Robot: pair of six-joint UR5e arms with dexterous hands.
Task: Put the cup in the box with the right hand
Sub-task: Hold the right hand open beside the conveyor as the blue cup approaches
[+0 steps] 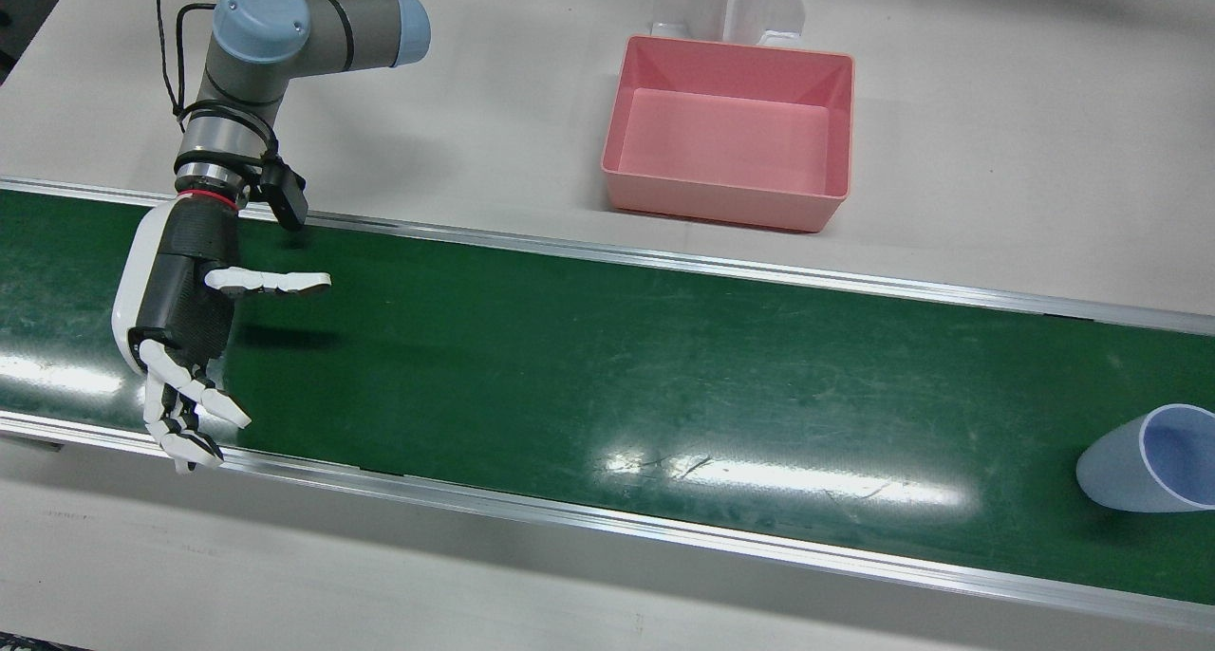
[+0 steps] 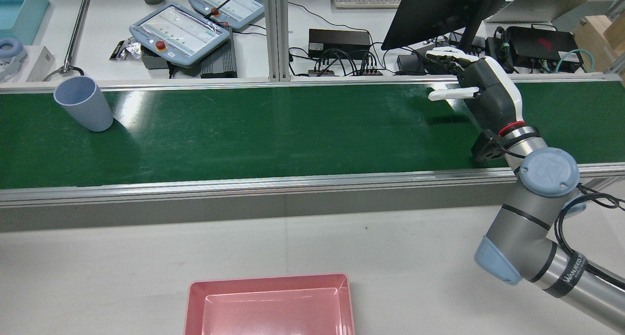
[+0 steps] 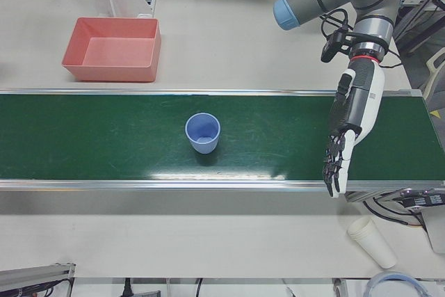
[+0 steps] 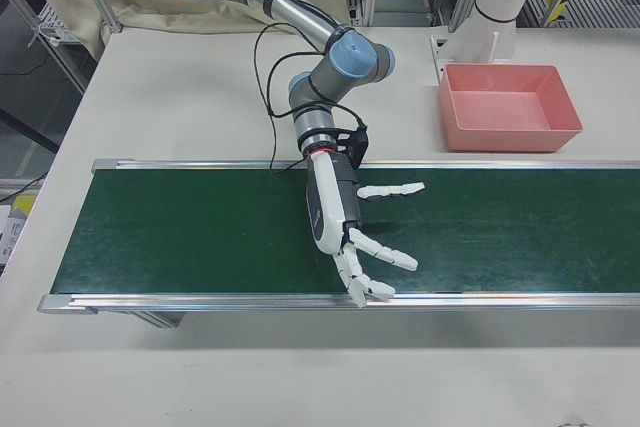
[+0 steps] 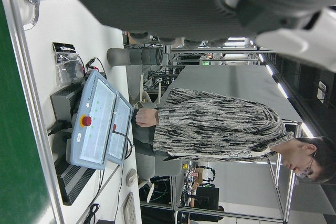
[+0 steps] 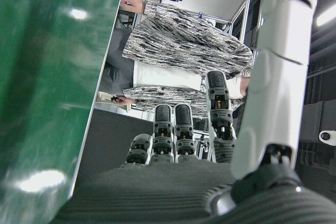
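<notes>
Rear view, nearest: pink box (image 2: 195, 303) at 6 o'clock on the bench (image 2: 390, 257), empty, prob. parked there as the drop spot. Next the green belt (image 2: 293, 130). Right hand (image 2: 488, 98) hovers over it at 3 o'clock, fingers (image 2: 447, 94) spread, released, holding nothing; looks like a ready pose w/ palm facing along the belt. Cup (image 2: 84, 103) stands on the belt at 9 o'clock, well apart from it. Long axis vertical, mouth up, narrow base down. Left hand (image 3: 351, 119) also released, nothing in it.
</notes>
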